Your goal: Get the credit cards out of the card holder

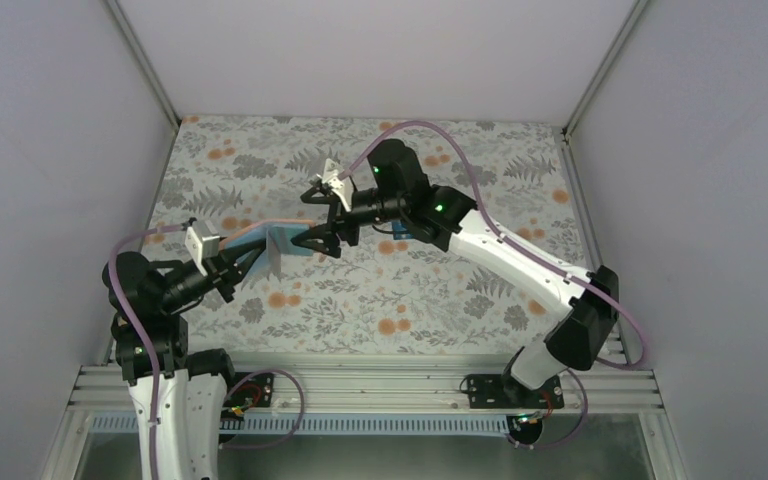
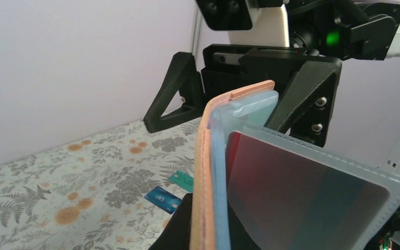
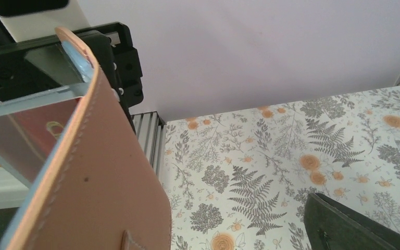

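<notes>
The card holder (image 1: 271, 247) hangs above the table, reddish-brown outside (image 3: 94, 182) and light blue inside (image 2: 220, 198). My left gripper (image 1: 237, 266) is shut on its near end. A red credit card (image 2: 302, 192) sits in its clear sleeve. My right gripper (image 1: 318, 232) stands open at the holder's far end, one finger (image 2: 173, 94) on each side of it. In the right wrist view only one finger (image 3: 354, 224) shows, apart from the holder. A blue card (image 2: 161, 199) and a teal green card (image 2: 181, 179) lie flat on the table beneath.
The floral tablecloth (image 1: 440, 290) covers the table, and white walls close it in on three sides. The metal rail (image 1: 360, 385) with both arm bases runs along the near edge. The blue card (image 1: 400, 246) lies under the right arm.
</notes>
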